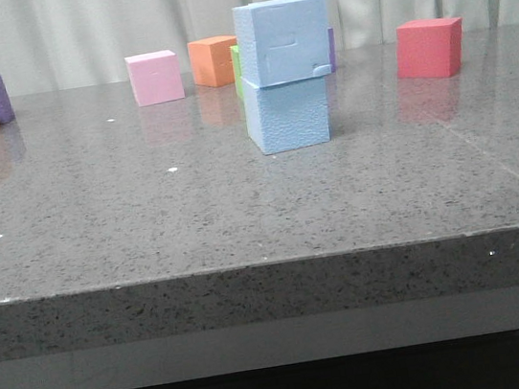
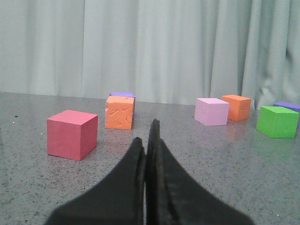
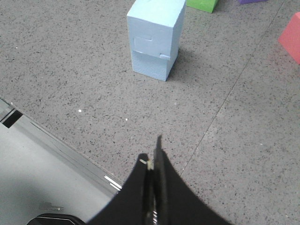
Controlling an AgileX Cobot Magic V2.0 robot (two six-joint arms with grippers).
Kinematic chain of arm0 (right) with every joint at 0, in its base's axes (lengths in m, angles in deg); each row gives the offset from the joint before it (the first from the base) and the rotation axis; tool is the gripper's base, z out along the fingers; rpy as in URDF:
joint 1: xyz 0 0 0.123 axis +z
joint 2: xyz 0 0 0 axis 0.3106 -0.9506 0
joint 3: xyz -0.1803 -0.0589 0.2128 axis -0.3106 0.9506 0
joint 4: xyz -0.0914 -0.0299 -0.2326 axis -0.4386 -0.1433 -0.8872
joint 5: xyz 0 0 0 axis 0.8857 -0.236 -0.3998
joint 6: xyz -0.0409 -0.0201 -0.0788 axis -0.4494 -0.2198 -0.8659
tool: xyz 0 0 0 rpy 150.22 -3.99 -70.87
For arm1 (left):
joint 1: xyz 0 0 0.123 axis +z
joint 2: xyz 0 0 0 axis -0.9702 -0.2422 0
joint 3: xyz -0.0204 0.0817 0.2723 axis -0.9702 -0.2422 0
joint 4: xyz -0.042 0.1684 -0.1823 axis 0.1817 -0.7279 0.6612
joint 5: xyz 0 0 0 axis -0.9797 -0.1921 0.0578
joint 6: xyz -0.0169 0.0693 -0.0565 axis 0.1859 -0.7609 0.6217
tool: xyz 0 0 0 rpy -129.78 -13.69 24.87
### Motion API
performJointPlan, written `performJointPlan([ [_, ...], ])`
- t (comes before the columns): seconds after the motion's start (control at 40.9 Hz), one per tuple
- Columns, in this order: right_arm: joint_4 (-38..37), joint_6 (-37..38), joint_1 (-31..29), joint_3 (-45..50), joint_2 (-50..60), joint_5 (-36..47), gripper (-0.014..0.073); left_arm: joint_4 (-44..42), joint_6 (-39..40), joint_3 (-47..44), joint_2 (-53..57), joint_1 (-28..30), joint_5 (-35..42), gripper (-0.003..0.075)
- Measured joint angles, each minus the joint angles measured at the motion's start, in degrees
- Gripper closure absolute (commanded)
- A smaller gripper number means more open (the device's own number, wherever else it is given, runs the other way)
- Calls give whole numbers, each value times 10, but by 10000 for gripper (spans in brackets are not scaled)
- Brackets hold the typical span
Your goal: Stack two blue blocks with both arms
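Left gripper point(image 2: 149, 150): fingers pressed together, nothing between them, low over the table point(image 2: 243, 178), pointed at loose cubes only. Red cube point(image 2: 71, 134) nearest, orange cube point(image 2: 120, 112) behind it with a purple cube point(image 2: 123, 95) just behind that, then pink cube point(image 2: 212, 111), a second orange cube point(image 2: 236, 107) and green cube point(image 2: 277, 121) further off. No blue in that wrist view.

Right gripper point(image 3: 155, 178): also closed and empty, above the table's near edge, well apart from the stack.

Neither arm visible in the front view.

Blue blocks: upper blue block point(image 1: 283, 40) sitting on lower blue block point(image 1: 288, 114), mid-table. Not flush: upper one overhangs slightly toward the right and looks a touch skewed, small step at the seam. Green cube just behind the stack, apparently close; contact not resolvable.

Judging by layout: stacking done, release done, both arms clear. Looks like end of task or retreat phase.

Next move, if any: stay clear of the stack, no sweep through mid-table. Overhang small, stack looks stable, foam faces likely grippy enough. Re-seating only if alignment matters; would need a light two-sided squeeze on the upper block, not a push.
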Motion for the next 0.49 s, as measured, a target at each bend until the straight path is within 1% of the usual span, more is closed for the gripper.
performJointPlan([
  [0.245,0,0,0,0,0,0,661,-3,-1,0,0,0,-11,741],
  [0.489,0,0,0,0,0,0,661,-3,-29,0,0,0,-27,741],
])
